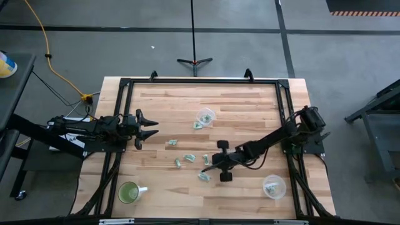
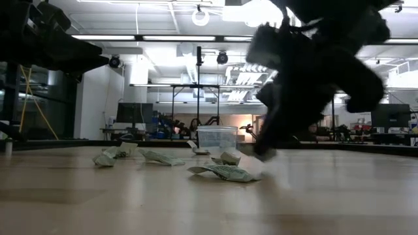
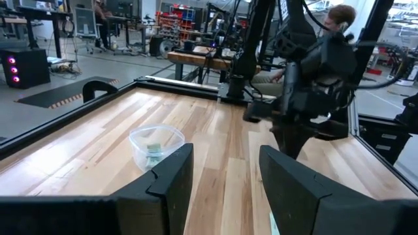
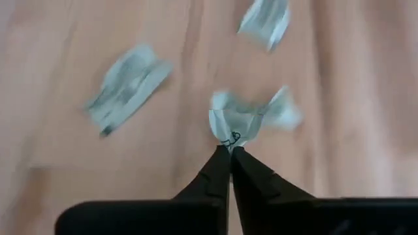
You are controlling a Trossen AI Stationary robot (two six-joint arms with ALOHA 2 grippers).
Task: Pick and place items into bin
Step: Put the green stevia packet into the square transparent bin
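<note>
My right gripper point(image 4: 230, 149) has its fingers pinched together on the edge of a crumpled green-and-white scrap point(image 4: 238, 119), which sticks out just past my fingertips. Seen from above, that gripper point(image 1: 211, 169) sits low over the middle of the table point(image 1: 250, 106), a little toward the near edge, with the arm reaching in from the right side.

Around the pinched scrap lie others. A flatter scrap point(image 4: 124, 85) rests on the wood to one side of my fingers, and another piece point(image 4: 264, 21) lies farther ahead. From above, loose scraps point(image 1: 189, 158) are scattered in a small cluster just left of my right gripper, with one more scrap point(image 1: 172, 143) a little farther toward my left arm. From table height the same scraps point(image 2: 225, 172) lie crumpled on the boards.

A clear plastic bin point(image 1: 205, 116) stands beyond the cluster, toward the far side of the table, with a scrap or two inside. A second clear bin point(image 1: 274, 186) sits near the front right corner, also holding something green.

My left gripper point(image 1: 149, 129) waits at the left edge of the table, fingers spread apart and holding nothing.

A green mug point(image 1: 130, 192) with a white handle stands near the front left corner, well apart from the scraps.
</note>
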